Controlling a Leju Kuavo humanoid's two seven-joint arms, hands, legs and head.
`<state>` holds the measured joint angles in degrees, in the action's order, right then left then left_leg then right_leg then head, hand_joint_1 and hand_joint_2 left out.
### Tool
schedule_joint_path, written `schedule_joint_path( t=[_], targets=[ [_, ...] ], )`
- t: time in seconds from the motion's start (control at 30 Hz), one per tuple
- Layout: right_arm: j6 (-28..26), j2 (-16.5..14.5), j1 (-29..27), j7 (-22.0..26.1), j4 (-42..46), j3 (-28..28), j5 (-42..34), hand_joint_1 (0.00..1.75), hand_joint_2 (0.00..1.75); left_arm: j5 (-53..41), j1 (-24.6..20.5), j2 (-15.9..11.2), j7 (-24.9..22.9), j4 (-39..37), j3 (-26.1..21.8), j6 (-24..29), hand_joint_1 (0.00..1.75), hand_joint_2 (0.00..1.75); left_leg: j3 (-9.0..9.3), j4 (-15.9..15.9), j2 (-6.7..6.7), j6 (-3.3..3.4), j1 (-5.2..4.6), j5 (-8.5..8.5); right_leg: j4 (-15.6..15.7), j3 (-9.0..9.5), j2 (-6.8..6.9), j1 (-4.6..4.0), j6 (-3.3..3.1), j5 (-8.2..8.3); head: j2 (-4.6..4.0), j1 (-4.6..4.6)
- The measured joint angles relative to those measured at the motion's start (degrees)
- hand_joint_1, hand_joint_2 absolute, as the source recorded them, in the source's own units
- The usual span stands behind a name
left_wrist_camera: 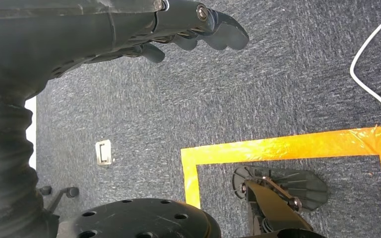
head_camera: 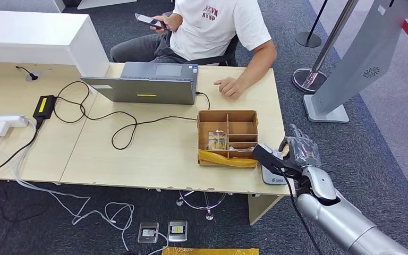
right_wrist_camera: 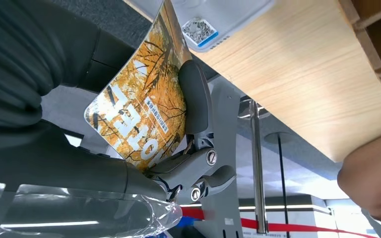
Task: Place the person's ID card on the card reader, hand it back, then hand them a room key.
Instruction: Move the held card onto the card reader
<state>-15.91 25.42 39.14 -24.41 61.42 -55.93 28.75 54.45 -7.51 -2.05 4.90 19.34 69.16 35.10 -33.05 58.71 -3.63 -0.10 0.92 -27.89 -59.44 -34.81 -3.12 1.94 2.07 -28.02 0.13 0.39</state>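
Note:
My right hand (head_camera: 298,151) hovers at the table's front right corner and grips a card (right_wrist_camera: 139,114) printed with an orange autumn-leaf picture and white lettering. The thumb (right_wrist_camera: 196,99) presses on the card's face. One edge of the card reaches the white card reader (head_camera: 272,177), which lies flat at the table edge and shows a QR sticker (right_wrist_camera: 201,30). A wooden compartment box (head_camera: 227,137) just left of the reader holds a clear item and small cards. My left hand (left_wrist_camera: 198,25) hangs over the carpet, fingers loosely apart and holding nothing.
A person (head_camera: 212,26) in a white T-shirt sits across the table holding a phone, their other hand (head_camera: 228,86) resting on the tabletop. A grey laptop (head_camera: 149,82), cables and a power brick (head_camera: 44,106) lie to the left. A stanchion base (head_camera: 309,79) and kiosk stand (head_camera: 350,69) are on the right.

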Motion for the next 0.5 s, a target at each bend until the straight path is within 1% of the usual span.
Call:
schedule_joint_path(
  t=[0.5],
  targets=[
    [0.2, -2.6, -1.9, 2.2, -4.6, 0.0, -1.0, 1.75, 1.75, 0.9, 0.0, 0.0, 0.0, 0.0, 0.0, 0.0, 0.0, 1.75, 0.0, 0.0, 0.0, 0.0, -0.01, 0.0, 0.0, 0.0, 0.0, 0.01, 0.0, 0.0, 0.0, 0.0]
  ],
)
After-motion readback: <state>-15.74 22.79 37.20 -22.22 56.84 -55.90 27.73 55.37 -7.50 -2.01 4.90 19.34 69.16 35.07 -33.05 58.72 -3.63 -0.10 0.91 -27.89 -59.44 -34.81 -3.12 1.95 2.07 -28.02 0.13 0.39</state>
